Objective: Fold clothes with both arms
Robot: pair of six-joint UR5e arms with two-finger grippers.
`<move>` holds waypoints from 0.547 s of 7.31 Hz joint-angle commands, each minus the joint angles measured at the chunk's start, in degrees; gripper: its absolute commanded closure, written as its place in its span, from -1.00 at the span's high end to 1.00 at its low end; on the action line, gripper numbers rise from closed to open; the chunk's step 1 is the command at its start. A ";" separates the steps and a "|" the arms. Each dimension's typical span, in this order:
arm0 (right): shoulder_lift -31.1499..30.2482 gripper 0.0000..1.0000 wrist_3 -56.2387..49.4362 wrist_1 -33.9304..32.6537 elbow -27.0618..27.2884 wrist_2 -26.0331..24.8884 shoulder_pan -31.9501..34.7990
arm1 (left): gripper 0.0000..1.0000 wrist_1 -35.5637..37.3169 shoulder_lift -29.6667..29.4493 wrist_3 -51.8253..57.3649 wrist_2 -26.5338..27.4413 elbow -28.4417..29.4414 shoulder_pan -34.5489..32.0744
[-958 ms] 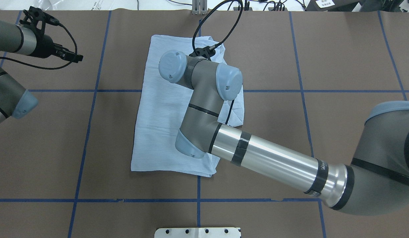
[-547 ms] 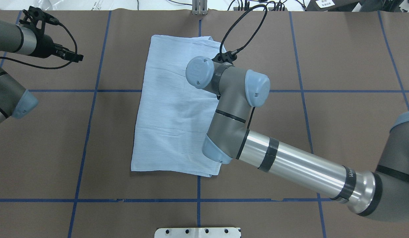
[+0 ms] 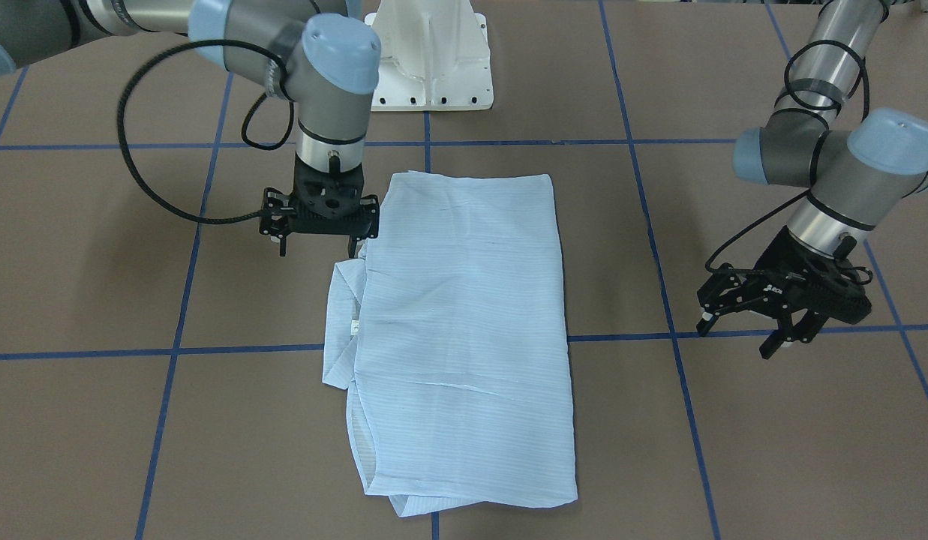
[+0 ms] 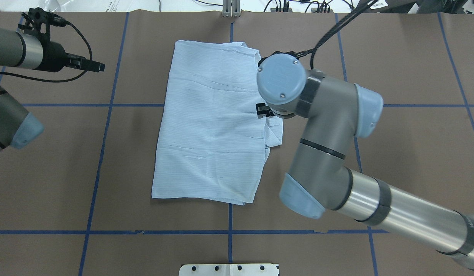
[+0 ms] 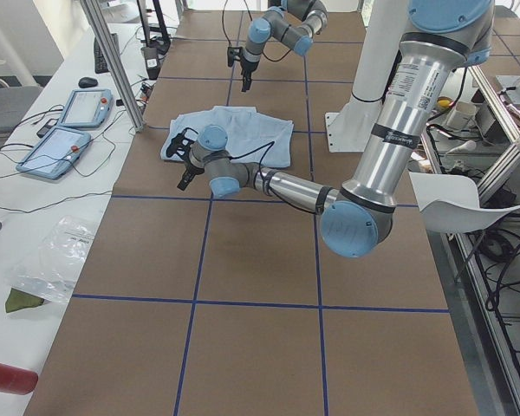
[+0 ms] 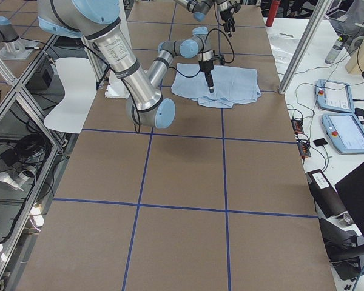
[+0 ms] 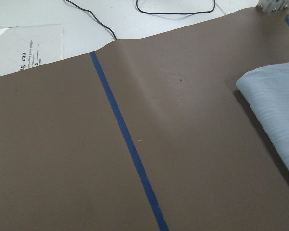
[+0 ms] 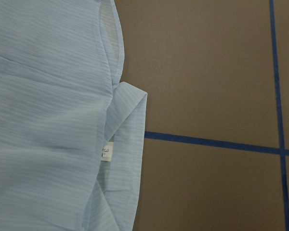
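On the brown table (image 4: 49, 172) our light blue striped shirt (image 4: 210, 126) lies folded, and this fold looks done, as our black right claw (image 3: 317, 251) has slid off to its edge, fingers apart like the black left claw (image 3: 736, 339).

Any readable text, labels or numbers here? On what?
"3": on the white neck label of the shirt; nothing more of it is legible.
Print on the clear plastic sheet: blurred, unreadable.
Lettering on the left arm: too small to read.
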 commanded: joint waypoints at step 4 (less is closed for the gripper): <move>-13.64 1.00 16.87 23.53 7.62 3.38 -1.54 | 1.00 0.29 13.50 -29.65 10.75 -19.05 22.88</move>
